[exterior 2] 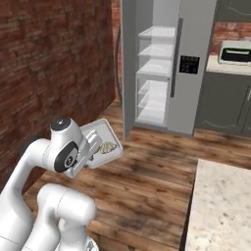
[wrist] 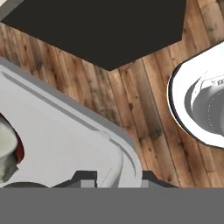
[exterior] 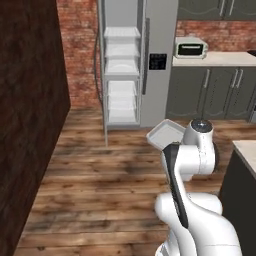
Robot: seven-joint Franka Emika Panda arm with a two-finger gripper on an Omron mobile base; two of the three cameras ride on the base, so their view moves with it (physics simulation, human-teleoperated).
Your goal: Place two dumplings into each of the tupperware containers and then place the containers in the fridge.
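so, quick rundown of this moment:

gripper: the gripper sits at the edge of a tupperware container and carries it up off the floor. in the hand view the two fingertips straddle the tray's raised rim, clamped on it from both sides.

container: light-grey shallow tray, tilted a bit, hanging over the wood floor in front of the arm. from the left base view it peeks out just beyond the arm's upper joint.

dumplings: pale speckled dumplings lie inside the tray near the held edge. hand view catches one at the far left, partly cut off. can't tell the exact count.

fridge: tall grey fridge ahead, left door swung open, white inner shelves visible. the dark control panel is on the shut right door. it's well apart from the tray, with open floor between.

stuff around: brick wall close on the robot's left. in the left base view the dark brick wall takes up that side. grey cabinets and a light countertop with a small toaster oven stand right of the fridge. a speckled counter corner sits near the robot's right.

in the way: floor between tray and fridge looks bare; the open door edge stands beside the shelf bay.
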